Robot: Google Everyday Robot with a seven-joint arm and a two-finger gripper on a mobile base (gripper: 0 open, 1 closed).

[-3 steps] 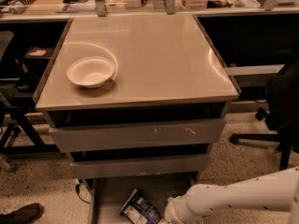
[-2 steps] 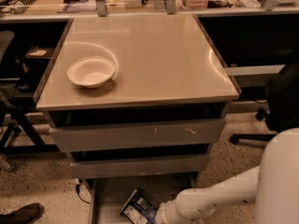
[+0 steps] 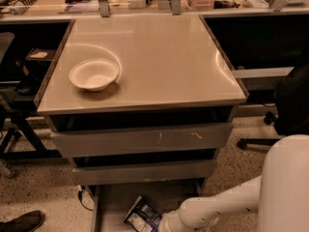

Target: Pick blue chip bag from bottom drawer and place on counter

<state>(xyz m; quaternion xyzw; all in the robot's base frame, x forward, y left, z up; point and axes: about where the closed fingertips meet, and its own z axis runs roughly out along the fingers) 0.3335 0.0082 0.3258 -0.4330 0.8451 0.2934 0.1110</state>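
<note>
One step is in hand, the pick: the bag [image 3: 143, 218] lies in the open drawer [image 3: 116, 201], jaws low just beside it, grip I cannot tell; next calls for clamping it and lifting to the counter [image 3: 164, 57].

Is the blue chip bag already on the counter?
No, the blue chip bag lies in the open bottom drawer with the claw right beside it, and the counter holds only a white bowl.

Counter [image 3: 159, 57] holds white bowl [image 3: 94, 74]; claw [image 3: 164, 223] at bottom drawer [image 3: 113, 202].
</note>
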